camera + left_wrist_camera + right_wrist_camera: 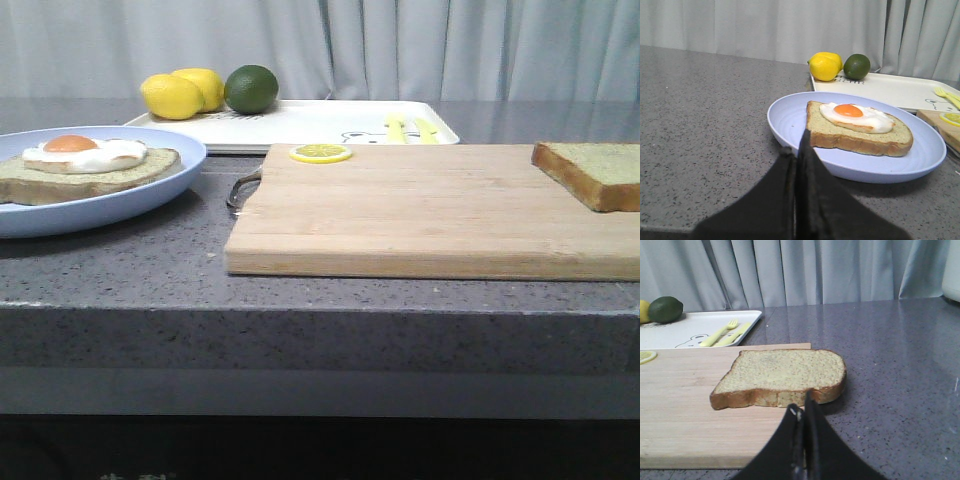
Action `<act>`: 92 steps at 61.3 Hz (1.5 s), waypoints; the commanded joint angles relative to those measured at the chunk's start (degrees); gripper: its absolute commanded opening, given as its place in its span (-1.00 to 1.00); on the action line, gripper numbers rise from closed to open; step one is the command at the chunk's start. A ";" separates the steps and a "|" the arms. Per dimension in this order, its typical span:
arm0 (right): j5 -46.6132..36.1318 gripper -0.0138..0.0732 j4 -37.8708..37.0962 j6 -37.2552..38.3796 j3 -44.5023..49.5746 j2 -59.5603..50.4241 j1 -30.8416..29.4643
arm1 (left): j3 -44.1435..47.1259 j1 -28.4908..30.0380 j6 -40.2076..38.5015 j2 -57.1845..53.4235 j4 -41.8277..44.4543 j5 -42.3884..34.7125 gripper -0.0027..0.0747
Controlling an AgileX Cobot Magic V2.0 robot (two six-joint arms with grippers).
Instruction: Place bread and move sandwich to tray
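The bread lies on the right end of the wooden cutting board; it also shows in the right wrist view. My right gripper is shut and empty, just short of the slice's near crust. The sandwich, a slice with a fried egg on top, sits on the light blue plate at the left. In the left wrist view my left gripper is shut and empty at the near rim of the plate, beside the egg slice. The white tray is at the back. Neither gripper shows in the front view.
Two lemons and a lime sit on the tray's left end, with a yellow fork and knife on its right end. A lemon slice lies on the board's far edge. A grey curtain hangs behind the counter.
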 commanded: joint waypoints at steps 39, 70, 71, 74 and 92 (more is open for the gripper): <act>-4.80 -0.84 -0.26 -0.37 -0.11 -1.03 -0.28 | 0.02 0.02 0.40 -1.18 3.64 -8.68 -0.98; -1.20 -0.84 -0.25 -0.37 -2.76 -1.03 -0.28 | -4.42 0.02 0.29 -1.18 1.70 -10.57 -0.98; -0.25 -0.84 -0.25 -0.37 -3.64 -1.03 -0.28 | -5.48 0.02 0.29 -1.18 1.70 -10.09 -0.98; 2.07 -0.84 -0.25 -0.37 -5.66 -1.03 -0.28 | -8.27 0.02 0.29 -1.04 1.70 -9.10 -0.98; 18.09 -0.84 -0.25 -0.37 -25.94 3.14 -0.28 | -31.79 0.02 0.29 8.06 1.70 11.65 -0.98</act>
